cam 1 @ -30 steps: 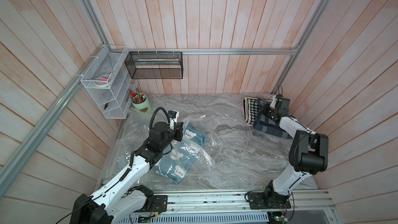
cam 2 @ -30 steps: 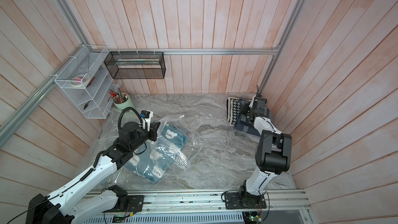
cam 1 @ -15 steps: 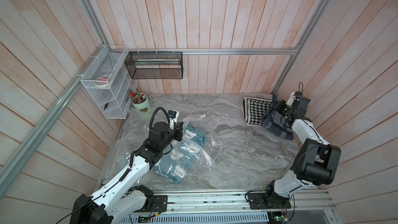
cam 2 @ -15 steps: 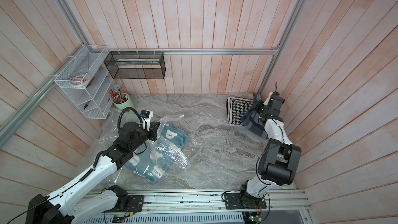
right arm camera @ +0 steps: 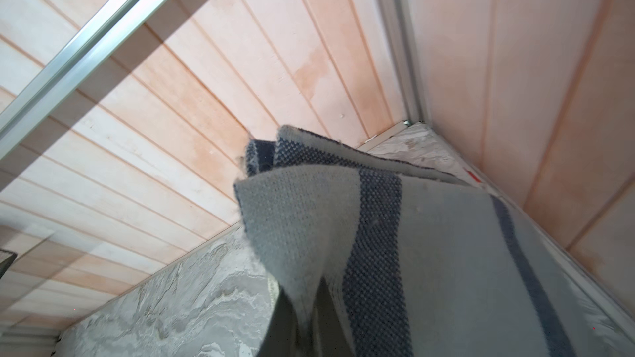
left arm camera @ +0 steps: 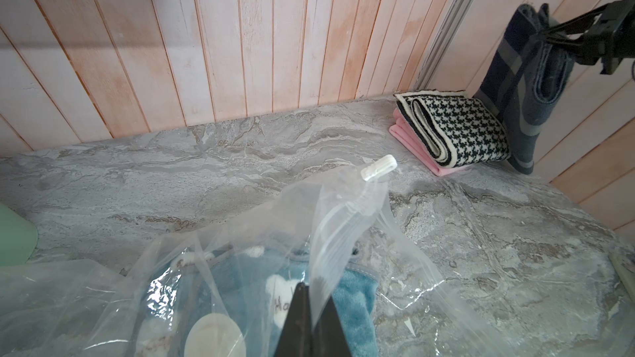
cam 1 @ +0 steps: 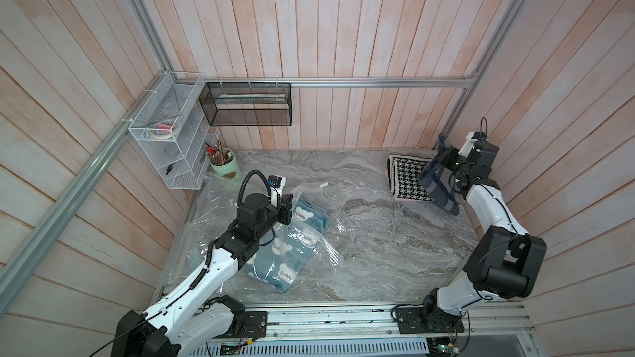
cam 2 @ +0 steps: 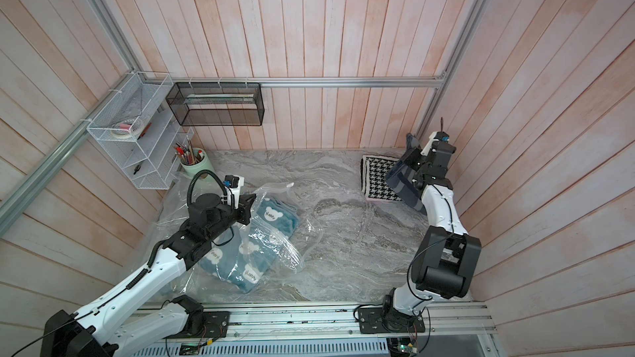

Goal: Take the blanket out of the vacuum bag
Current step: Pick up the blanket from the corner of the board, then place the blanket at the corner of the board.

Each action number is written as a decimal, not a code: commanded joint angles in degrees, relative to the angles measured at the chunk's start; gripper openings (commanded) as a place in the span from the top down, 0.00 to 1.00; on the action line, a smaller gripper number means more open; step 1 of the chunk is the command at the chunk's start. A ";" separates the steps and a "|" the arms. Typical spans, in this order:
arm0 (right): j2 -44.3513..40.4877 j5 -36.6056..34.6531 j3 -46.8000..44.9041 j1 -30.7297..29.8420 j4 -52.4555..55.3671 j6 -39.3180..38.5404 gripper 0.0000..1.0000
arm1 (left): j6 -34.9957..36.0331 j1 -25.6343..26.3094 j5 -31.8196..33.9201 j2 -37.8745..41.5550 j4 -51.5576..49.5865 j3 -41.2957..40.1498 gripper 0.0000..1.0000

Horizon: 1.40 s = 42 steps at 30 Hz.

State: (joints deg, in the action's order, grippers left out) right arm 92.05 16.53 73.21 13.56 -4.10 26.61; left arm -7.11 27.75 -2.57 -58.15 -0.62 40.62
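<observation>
1. Where the marble surface [cam 1: 378,235] meets the left wall, a mint pen cup [cam 1: 225,166] stands just behind the clear vacuum bag [cam 1: 330,252].
2. The left pincer [left arm camera: 307,290] is clamped on the bag's lifted zip edge. The white slider [left arm camera: 379,167] sits at the far end of that edge.
3. A teal bear-print blanket [cam 1: 275,262] lies inside the bag, beside the round valve cap [left arm camera: 214,334].
4. At far right, a folded houndstooth blanket [cam 1: 405,180] rests on pink cloth [left arm camera: 412,142].
5. The right pincer [right arm camera: 304,290] is closed on a hanging navy plaid blanket [cam 1: 441,183].
</observation>
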 commanded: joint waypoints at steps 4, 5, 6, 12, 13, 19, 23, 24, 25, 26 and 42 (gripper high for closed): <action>3.78 0.27 4.34 -6.53 -1.42 -2.58 1.00 | 0.78 -0.33 0.72 2.04 -1.12 1.92 1.00; 4.54 0.42 4.64 -7.16 -1.36 -2.40 1.00 | 0.87 -0.37 0.89 2.08 -1.15 1.96 1.00; 5.08 0.51 4.74 -7.51 -1.35 -2.27 1.00 | 0.96 -0.33 0.98 2.22 -1.26 1.92 1.00; 8.40 1.17 4.22 -8.38 -2.32 -1.47 1.00 | 1.36 -0.33 1.40 2.13 -1.14 1.61 1.00; 8.95 1.30 4.22 -8.47 -2.40 -1.47 1.00 | 1.48 -0.35 1.41 2.11 -1.06 1.48 1.00; 12.14 3.33 4.80 -9.22 -3.52 -1.53 1.00 | 1.58 -0.33 1.60 1.47 -0.44 1.31 1.00; 14.82 4.96 6.70 -10.62 -3.27 -2.33 1.00 | 1.58 -0.37 1.51 0.67 -0.02 1.42 1.00; 15.27 5.08 6.93 -10.87 -3.24 -2.29 1.00 | 1.58 -0.33 1.51 0.56 0.01 1.34 1.00; 15.73 5.19 7.23 -11.10 -3.39 -2.14 1.00 | 1.62 -0.33 1.56 0.46 -0.06 1.47 1.00; 16.06 5.22 7.30 -11.30 -3.62 -1.94 1.00 | 1.66 -0.34 1.60 0.41 0.01 1.50 1.00; 3.49 -10.34 0.18 -9.98 -1.41 -5.81 0.39 | 1.05 -0.33 0.46 -1.35 0.74 2.24 1.00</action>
State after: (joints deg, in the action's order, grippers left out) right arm 96.88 11.92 74.46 2.28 -7.66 21.52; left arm -6.87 27.75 -1.50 -59.27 -1.50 41.25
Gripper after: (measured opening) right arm 0.606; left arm 0.046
